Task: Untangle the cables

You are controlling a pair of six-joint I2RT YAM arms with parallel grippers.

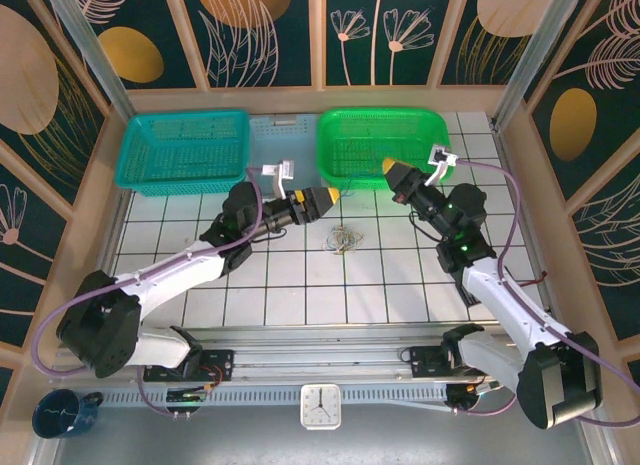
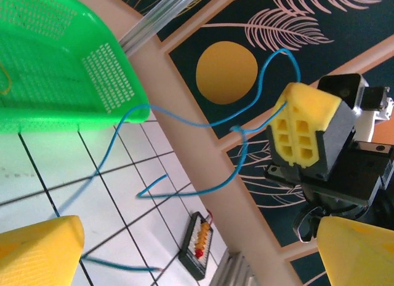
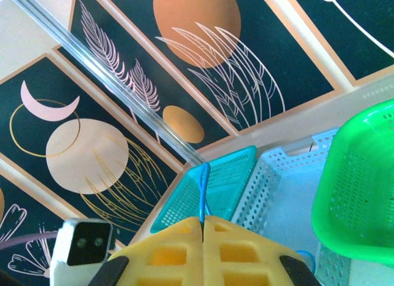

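A small tangle of yellowish and whitish cables (image 1: 343,240) lies on the white tiled table between the two arms. My right gripper (image 3: 203,223) is shut on a blue cable (image 3: 202,190), and a short loop of it sticks out past the yellow pads. In the left wrist view the blue cable (image 2: 203,123) hangs from the right gripper (image 2: 305,129) and curls loosely down towards the table. My left gripper (image 2: 197,230) is open, its yellow fingers (image 2: 40,249) wide apart with strands of the blue cable passing between them. It sits just left of the right gripper (image 1: 393,168).
A green basket (image 1: 380,145) stands at the back right, a teal basket (image 1: 185,150) at the back left and a pale blue tray (image 1: 283,135) between them. A small black terminal strip (image 2: 197,244) lies by the right wall. Wooden walls enclose the table.
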